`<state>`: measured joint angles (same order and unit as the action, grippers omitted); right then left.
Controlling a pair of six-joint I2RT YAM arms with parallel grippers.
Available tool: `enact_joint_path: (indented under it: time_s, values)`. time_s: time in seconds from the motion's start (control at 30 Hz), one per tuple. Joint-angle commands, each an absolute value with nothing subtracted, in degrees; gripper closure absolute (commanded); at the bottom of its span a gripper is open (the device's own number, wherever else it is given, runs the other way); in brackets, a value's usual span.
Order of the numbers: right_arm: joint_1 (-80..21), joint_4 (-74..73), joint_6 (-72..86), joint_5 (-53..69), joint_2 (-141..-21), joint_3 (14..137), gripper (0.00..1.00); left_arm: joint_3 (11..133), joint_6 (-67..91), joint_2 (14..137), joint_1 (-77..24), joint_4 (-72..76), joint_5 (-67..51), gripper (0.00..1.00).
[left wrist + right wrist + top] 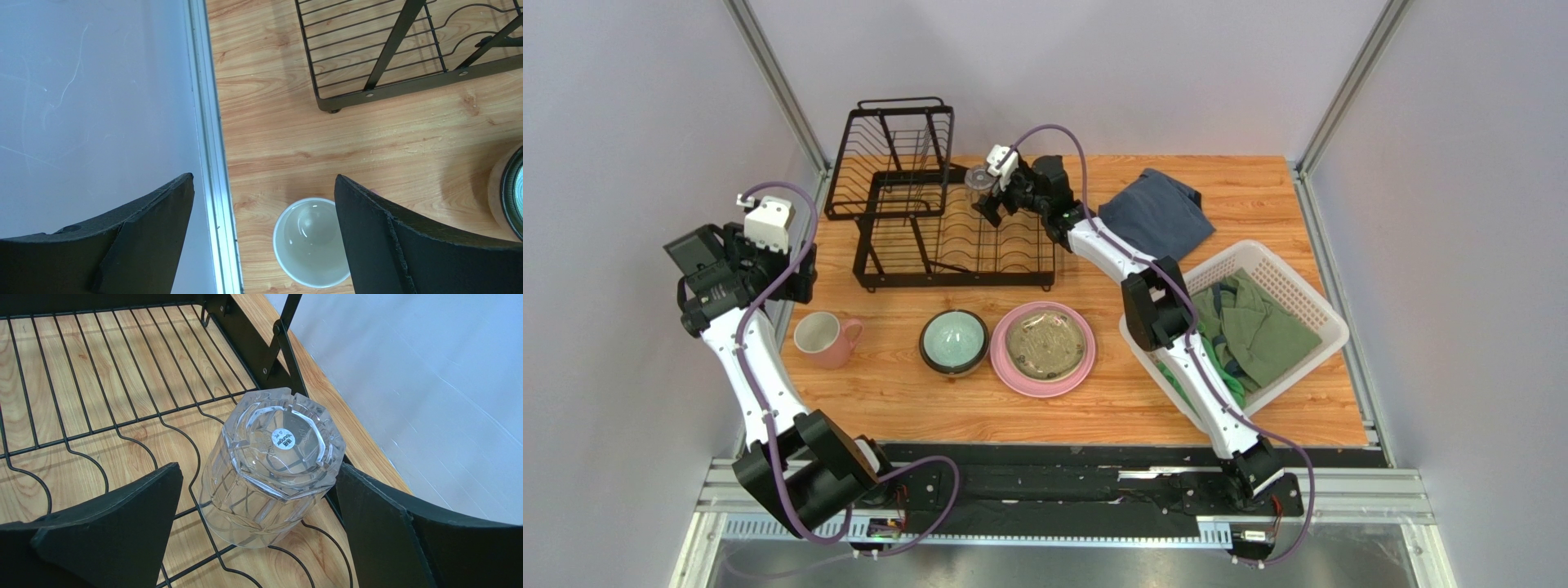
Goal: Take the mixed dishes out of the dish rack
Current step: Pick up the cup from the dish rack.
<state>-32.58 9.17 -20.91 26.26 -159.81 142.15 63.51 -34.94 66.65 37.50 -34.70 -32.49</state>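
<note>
The clear glass tumbler [273, 465] stands upside down on the wire floor of the black dish rack [92, 422], near the middle of its far edge. My right gripper [258, 468] is open, with one finger on each side of the tumbler and a gap on the left side. The rack [891, 263] holds nothing else that I can see. The pink mug [824, 339], the teal bowl [954, 341] and the pink plate [1081, 368], with a smaller tan-cream dish [1044, 341] on it, stand on the table in front. My left gripper [264, 177] is open and empty above the mug [310, 242].
A white lattice basket [1314, 300] with green clothes sits at the right. A folded blue-grey cloth [1155, 211] lies behind it. The table's left metal edge [209, 153] runs under my left gripper. The rack's raised basket section [891, 153] stands at the far left.
</note>
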Motion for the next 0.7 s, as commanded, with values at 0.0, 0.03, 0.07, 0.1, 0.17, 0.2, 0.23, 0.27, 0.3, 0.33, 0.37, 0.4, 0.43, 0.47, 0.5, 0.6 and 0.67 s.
enact_joint_path:
  time_s: [0.0, 0.03, 0.07, 0.1, 0.17, 0.2, 0.23, 0.27, 0.3, 0.33, 0.37, 0.4, 0.43, 0.47, 0.5, 0.6, 0.67]
  values:
    - [-32.87, 13.62, -21.36, 27.51, -160.49, 144.58, 0.01, 66.27, -34.01, 66.97, 38.06, -32.87, -33.57, 0.08]
    - [-32.78, 14.23, -21.18, 27.42, -160.58, 144.49, 0.02, 66.27, -34.1, 66.97, 37.97, -32.96, -33.57, 0.08]
    - [-32.78, 14.41, -21.01, 27.42, -160.49, 144.41, 0.03, 66.27, -34.19, 66.97, 37.97, -32.87, -33.49, 0.08]
    - [-32.7, 14.68, -20.48, 27.33, -160.49, 144.4, 0.07, 66.18, -34.45, 66.89, 37.97, -32.96, -33.57, 0.08]
    - [-32.61, 15.64, -20.04, 27.16, -160.4, 144.06, 0.13, 66.01, -34.54, 66.88, 37.97, -32.87, -33.49, 0.08]
    - [-32.52, 16.08, -19.6, 26.9, -160.4, 144.05, 0.16, 66.01, -34.54, 66.88, 37.97, -32.96, -33.49, 0.08]
    - [-32.52, 16.26, -19.34, 26.89, -160.23, 143.97, 0.18, 65.83, -34.63, 66.88, 37.97, -32.96, -33.49, 0.08]
    - [-32.52, 16.35, -19.16, 26.81, -160.22, 143.79, 0.2, 65.74, -34.8, 66.88, 38.06, -32.87, -33.57, 0.08]
    - [-32.61, 16.26, -18.9, 26.81, -160.14, 143.62, 0.22, 65.74, -34.89, 66.97, 37.88, -32.96, -33.49, 0.08]
    - [-32.61, 16.26, -18.9, 26.81, -159.96, 143.44, 0.23, 65.57, -34.89, 66.97, 38.05, -32.96, -33.4, 0.08]
    - [-32.52, 16.35, -18.9, 26.81, -159.79, 143.26, 0.25, 65.48, -35.07, 66.97, 37.97, -32.87, -33.4, 0.08]
    - [-32.52, 16.17, -18.9, 26.81, -159.79, 143.0, 0.26, 65.39, -35.16, 67.06, 37.97, -32.96, -33.4, 0.08]
    - [-32.43, 16.17, -18.81, 26.72, -159.61, 142.82, 0.27, 65.3, -35.33, 67.06, 37.97, -32.87, -33.31, 0.08]
    - [-32.52, 16.08, -18.81, 26.54, -159.44, 142.65, 0.29, 65.22, -35.33, 67.15, 37.97, -32.87, -33.31, 0.08]
    - [-32.52, 16.0, -18.63, 26.02, -159.17, 142.3, 0.3, 65.21, -35.42, 67.24, 37.97, -32.87, -33.4, 0.08]
    - [-32.26, 15.47, -18.11, 25.49, -158.03, 141.33, 0.34, 64.95, -35.77, 67.15, 37.97, -32.87, -33.4, 0.08]
    - [-32.17, 14.86, -17.84, 25.14, -157.41, 140.98, 0.36, 64.86, -35.77, 67.32, 37.97, -32.96, -33.4, 0.08]
